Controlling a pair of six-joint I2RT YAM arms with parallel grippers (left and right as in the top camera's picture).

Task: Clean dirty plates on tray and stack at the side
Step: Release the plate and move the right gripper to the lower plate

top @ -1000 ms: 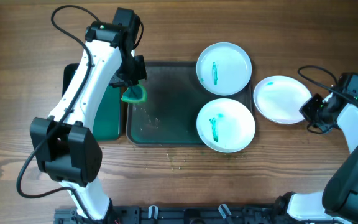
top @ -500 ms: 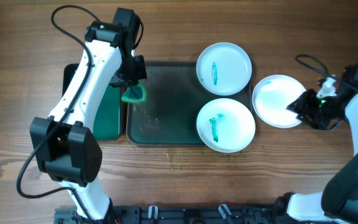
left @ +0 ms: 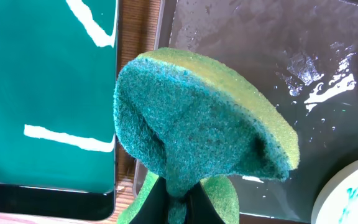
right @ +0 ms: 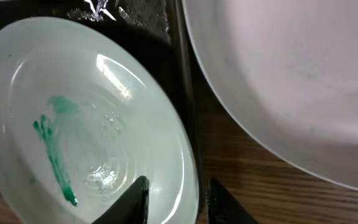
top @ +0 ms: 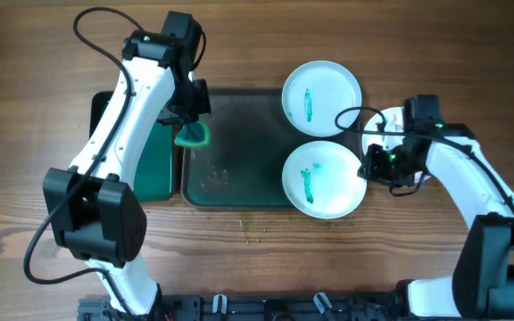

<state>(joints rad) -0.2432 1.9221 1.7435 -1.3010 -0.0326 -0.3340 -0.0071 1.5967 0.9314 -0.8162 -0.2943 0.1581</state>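
The dark tray [top: 239, 134] holds two white plates with teal smears, the far plate [top: 321, 96] and the near plate [top: 324, 178]. A third, clean plate [top: 393, 123] lies on the table right of the tray, partly hidden by my right arm. My left gripper [top: 190, 125] is shut on a green sponge [left: 197, 124] above the tray's left edge. My right gripper [top: 365, 168] is open, its fingers [right: 176, 199] either side of the right rim of the near plate [right: 86, 124]. The clean plate also shows in the right wrist view [right: 291, 81].
A narrow green tray [top: 157, 169] lies left of the dark tray, also in the left wrist view [left: 48, 93]. The dark tray's left half [left: 260, 50] is wet. Small crumbs lie on the wood in front of the tray.
My right arm has swung left from the table's right side, across the clean plate, to the near plate's right rim. The left arm and sponge have not moved.
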